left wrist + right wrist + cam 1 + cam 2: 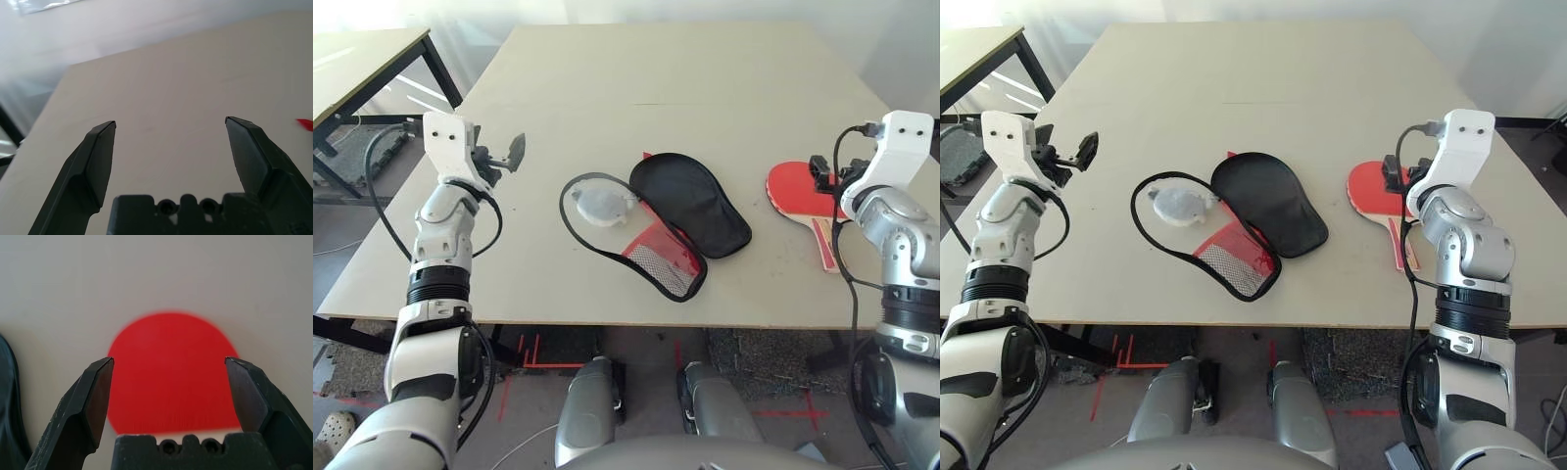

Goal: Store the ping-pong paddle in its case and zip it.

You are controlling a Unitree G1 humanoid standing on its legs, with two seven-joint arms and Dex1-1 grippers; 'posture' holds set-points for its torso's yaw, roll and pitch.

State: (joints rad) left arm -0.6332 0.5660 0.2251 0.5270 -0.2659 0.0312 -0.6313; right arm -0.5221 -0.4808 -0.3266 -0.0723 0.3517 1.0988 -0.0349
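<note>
Insp.: my L gripper (170, 122) spread wide, nothing held, over table (705, 69) at L side. My R gripper (169, 360) likewise spread, empty, above paddle (171, 377). Paddle flat on table, R of open case (690, 204); pale lump (603, 203) on case's L part.
</note>
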